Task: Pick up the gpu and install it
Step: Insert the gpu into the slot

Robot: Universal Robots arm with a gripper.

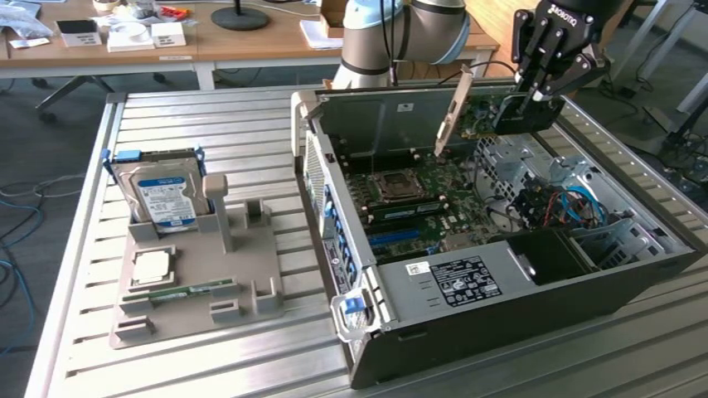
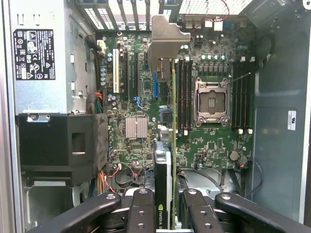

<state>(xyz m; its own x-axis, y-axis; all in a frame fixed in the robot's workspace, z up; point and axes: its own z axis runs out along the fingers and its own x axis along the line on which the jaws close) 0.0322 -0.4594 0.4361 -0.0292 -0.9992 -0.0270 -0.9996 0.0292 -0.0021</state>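
Graphics card (image 1: pixel 482 116) over the open computer case (image 1: pixel 498 307).
The gripper (image 1: pixel 522 99) pinches it upright so its edge faces the slots (image 2: pixel 156 85).

You have the open case (image 1: pixel 520 307) on the desk (image 1: pixel 221 116), toward the exterior view's right, with the parts holder (image 1: pixel 199 274) well apart at its left. In that holder the hard drive (image 1: pixel 166 195) stands upright at the far end, with the processor (image 1: pixel 152 267) and memory stick (image 1: pixel 194 290) lying nearer the camera. The gpu (image 1: pixel 470 116) hangs on edge above the case's motherboard (image 1: pixel 409 207), clamped in the tool (image 1: pixel 526 104).
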